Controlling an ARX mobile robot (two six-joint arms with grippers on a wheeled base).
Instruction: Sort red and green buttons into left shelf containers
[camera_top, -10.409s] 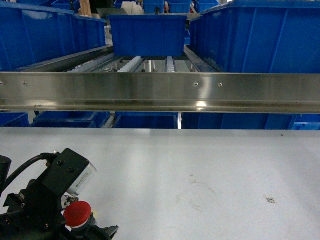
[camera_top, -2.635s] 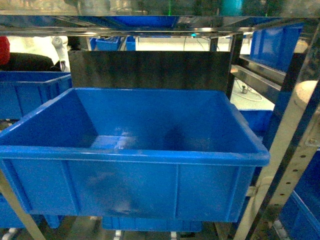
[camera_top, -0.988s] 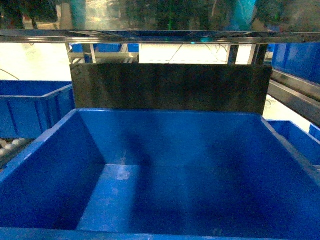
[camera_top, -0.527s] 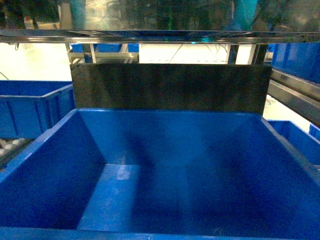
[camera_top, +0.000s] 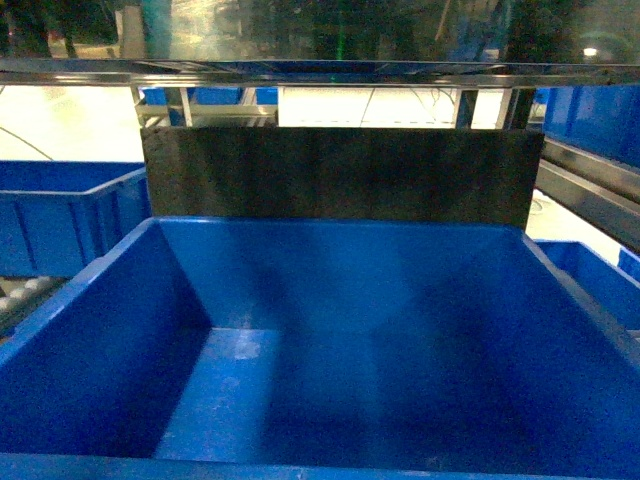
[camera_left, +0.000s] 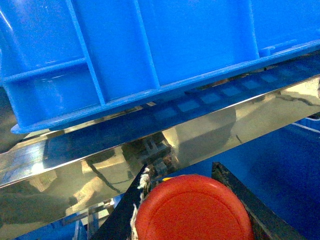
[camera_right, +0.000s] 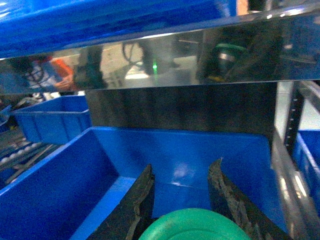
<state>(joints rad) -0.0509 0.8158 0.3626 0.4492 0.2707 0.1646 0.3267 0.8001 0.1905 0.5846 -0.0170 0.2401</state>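
A left shelf container (camera_top: 100, 350), a deep blue bin with nothing in it, fills the head view; neither gripper shows there. In the left wrist view my left gripper (camera_left: 181, 172) is shut on the red button (camera_left: 192, 210). It sits below the ribbed outer wall of a blue bin (camera_left: 150, 45) and a steel rail (camera_left: 100, 170). In the right wrist view my right gripper (camera_right: 182, 167) is shut on the green button (camera_right: 195, 227). That gripper points into the open blue bin (camera_right: 50, 190) from its near side.
A dark panel (camera_top: 340, 175) stands behind the bin under a steel shelf rail (camera_top: 320, 70). More blue bins sit to the left (camera_top: 60, 210) and right (camera_top: 590, 270). A shelf upright (camera_right: 285, 150) rises at the bin's right.
The head view has gone from the grey table to close over the blue bin. Over the last second it has stayed almost still.
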